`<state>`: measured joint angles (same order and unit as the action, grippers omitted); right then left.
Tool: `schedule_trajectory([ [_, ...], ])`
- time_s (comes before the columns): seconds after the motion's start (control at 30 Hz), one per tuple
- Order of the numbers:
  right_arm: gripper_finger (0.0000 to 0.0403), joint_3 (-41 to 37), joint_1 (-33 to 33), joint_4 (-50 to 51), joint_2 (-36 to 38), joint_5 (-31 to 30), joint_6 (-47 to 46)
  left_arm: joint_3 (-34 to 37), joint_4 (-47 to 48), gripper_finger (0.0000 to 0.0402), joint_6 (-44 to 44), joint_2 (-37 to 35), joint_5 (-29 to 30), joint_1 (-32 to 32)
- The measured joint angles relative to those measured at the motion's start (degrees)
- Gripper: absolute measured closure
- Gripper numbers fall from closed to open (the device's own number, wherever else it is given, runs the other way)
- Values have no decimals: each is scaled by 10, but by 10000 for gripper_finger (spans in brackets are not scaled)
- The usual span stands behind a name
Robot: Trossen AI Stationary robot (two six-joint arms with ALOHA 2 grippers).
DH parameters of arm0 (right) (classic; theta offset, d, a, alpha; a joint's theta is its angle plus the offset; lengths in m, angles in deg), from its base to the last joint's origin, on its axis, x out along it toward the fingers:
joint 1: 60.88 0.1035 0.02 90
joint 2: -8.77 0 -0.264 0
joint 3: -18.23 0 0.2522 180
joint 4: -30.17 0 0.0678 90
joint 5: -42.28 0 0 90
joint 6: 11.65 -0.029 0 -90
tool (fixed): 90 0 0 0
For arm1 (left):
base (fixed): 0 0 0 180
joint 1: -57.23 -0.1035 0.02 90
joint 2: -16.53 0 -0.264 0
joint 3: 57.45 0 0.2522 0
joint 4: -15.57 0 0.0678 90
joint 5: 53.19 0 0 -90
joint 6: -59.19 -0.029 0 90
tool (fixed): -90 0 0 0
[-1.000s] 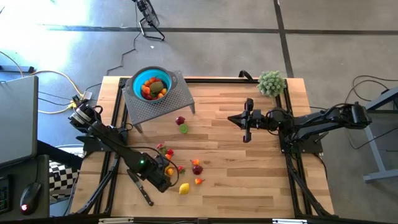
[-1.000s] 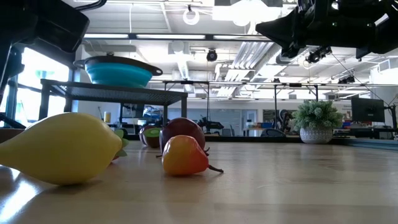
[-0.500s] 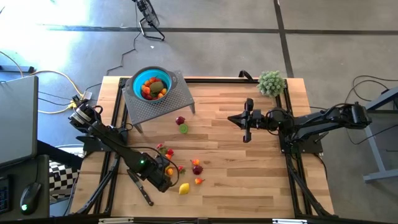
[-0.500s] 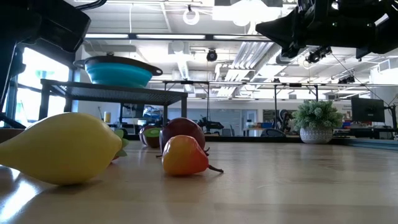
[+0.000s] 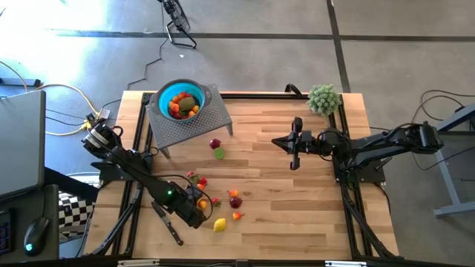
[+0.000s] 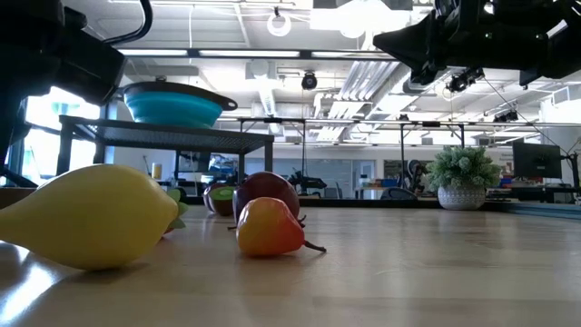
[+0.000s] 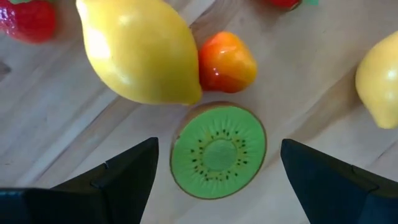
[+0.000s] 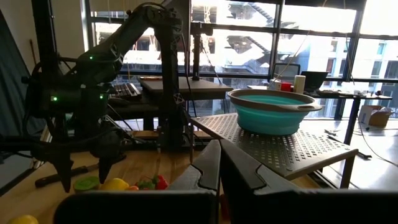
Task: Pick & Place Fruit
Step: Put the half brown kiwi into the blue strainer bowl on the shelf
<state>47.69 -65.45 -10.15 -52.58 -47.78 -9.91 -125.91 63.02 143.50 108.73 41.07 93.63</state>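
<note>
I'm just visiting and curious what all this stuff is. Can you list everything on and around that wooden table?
teal bowl: one, teal, on the grey perforated stand at the table's far left corner; several fruits inside.
loose fruit: roughly a dozen, red, orange, yellow, green, maroon, scattered across the table's near left half.
kiwi halves: two, green, one lying flat between the left fingers.
lemons: two, yellow, one touching an orange-red fruit.
knife: one, black-handled, near left edge.
plant ball: one, pale green, far right corner.
left gripper: open, over one kiwi half.
right gripper: shut, raised over mid-table.
</note>
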Motion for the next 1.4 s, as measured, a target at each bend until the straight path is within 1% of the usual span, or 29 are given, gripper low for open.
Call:
schedule_trajectory([
  [0.2, 401, 0, 0, 2, 0, 0, 0, 0, 2, 71, 0, 0, -8, 0],
  [0.5, 401, 0, 0, 2, 0, 0, 0, 0, 2, 71, 0, 0, 3, 0],
  [0.8, 400, 0, 0, 3, 0, 0, 0, -1, -4, 71, 0, 39, -12, 0],
  [1.3, 400, 0, 0, 5, 0, 0, 0, 0, -5, 71, 0, 39, -20, 0],
  [1.4, 400, 0, 0, 5, 0, 0, 0, 0, -5, 79, 0, 39, -23, 0],
])
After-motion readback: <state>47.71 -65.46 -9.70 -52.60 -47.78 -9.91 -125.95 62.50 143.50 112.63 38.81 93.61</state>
